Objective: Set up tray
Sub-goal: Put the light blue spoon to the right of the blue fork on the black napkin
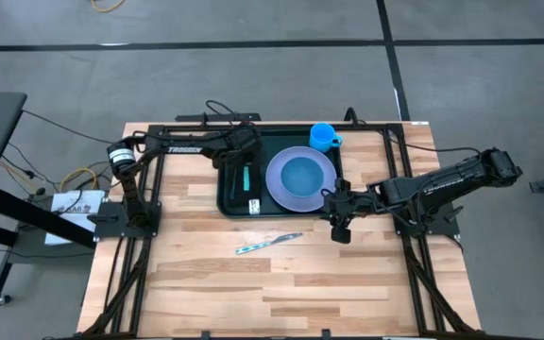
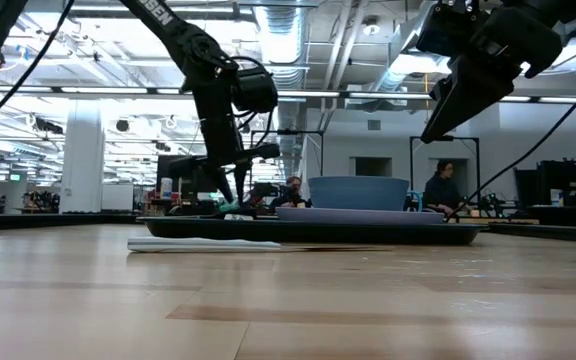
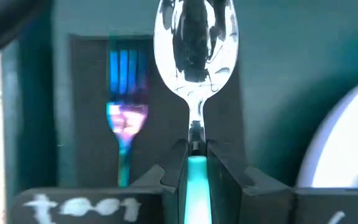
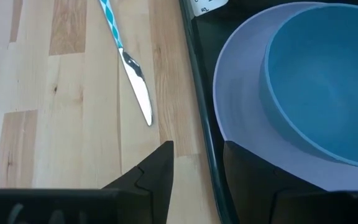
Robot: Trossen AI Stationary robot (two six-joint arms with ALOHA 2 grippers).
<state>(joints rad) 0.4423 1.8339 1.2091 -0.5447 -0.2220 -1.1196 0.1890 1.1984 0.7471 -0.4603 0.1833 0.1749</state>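
Grey concrete floor surrounds a pale wooden table seen from above, framed by black rails. At upper centre of the high view the tray lies on the table, dark green with a raised rim. On its right half a lavender plate is set, and a blue bowl sits on the plate. A blue cup stands at the tray's upper right corner.

On the tray's left half a fork lies on a dark rectangular mat. Just beside it, the left gripper is closed on the turquoise handle of a spoon, whose shiny bowl points away from the fingers over the tray floor.

The right gripper hovers at the tray's lower right edge, beside the plate rim; its fingers are parted and nothing is held between them. A knife with a patterned turquoise handle lies alone on the bare wood below the tray, apart from both grippers.

In the low view, the tray's rim hides most of what lies inside; only the bowl and plate rise above it. People are seated in the room far behind.
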